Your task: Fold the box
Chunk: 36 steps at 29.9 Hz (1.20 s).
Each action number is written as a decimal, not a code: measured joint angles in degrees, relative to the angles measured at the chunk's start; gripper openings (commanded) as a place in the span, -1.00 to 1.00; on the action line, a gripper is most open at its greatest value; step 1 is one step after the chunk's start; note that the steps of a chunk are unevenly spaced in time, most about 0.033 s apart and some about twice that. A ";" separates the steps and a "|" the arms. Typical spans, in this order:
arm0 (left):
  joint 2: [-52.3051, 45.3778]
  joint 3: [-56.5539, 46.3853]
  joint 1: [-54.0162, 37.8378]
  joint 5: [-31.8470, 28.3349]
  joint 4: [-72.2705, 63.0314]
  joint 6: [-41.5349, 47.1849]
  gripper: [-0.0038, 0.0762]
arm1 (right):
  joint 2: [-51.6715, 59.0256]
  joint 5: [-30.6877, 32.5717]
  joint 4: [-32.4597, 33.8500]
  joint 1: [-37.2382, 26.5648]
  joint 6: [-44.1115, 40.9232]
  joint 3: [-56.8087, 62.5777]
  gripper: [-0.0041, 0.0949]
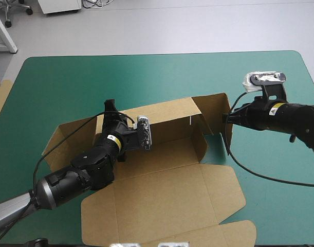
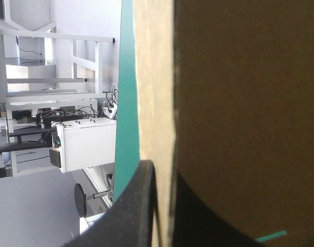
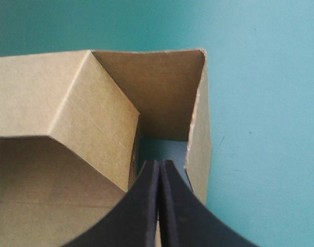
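Box [image 1: 164, 198] half-raised, lid flat; left jaws pinch its wall, right jaws closed.

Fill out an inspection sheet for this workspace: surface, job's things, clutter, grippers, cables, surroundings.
surface: teal-green cover, smooth.
job's things: brown box, part-folded; far wall and right end wall raised, lid flat toward the table's near edge.
clutter: spare board at the table's left edge.
grippers: left gripper shut on the box's far wall; right gripper shut, its tip in the gap between the folded-in flap and the right end wall.
cables: thin black ones along both arms.
surroundings: grey floor, office chair base, white cabinet and shelving.
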<state>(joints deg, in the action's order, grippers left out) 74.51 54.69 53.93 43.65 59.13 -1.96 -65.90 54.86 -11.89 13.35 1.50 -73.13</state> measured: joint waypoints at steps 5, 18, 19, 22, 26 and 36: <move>-0.10 -0.04 0.00 -0.06 -0.01 0.39 -0.93 | -5.11 2.31 -8.79 -5.28 4.24 -6.97 -0.96; -0.10 -0.04 0.00 -0.17 -0.38 0.46 -0.93 | -28.38 13.47 -35.95 -21.40 15.40 -21.71 -0.94; -0.10 -0.04 0.00 -0.17 -0.38 0.46 -0.93 | -30.00 13.95 -35.89 -21.29 15.40 -23.14 -0.94; -0.10 -0.04 0.00 -0.17 -0.38 0.53 -0.93 | -33.79 14.62 -33.20 -19.85 14.19 -27.21 -0.94; -0.10 -0.04 0.00 -0.17 -0.38 0.58 -0.93 | -36.66 15.11 -28.51 -16.76 12.42 -31.67 -0.94; -0.10 -0.04 0.00 -0.19 -0.40 0.65 -0.93 | -39.17 16.15 -19.46 -9.07 9.93 -33.12 -0.94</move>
<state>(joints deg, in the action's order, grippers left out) 74.41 54.65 53.93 43.47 58.72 -1.31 -105.07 71.01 -31.35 4.28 11.43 -106.25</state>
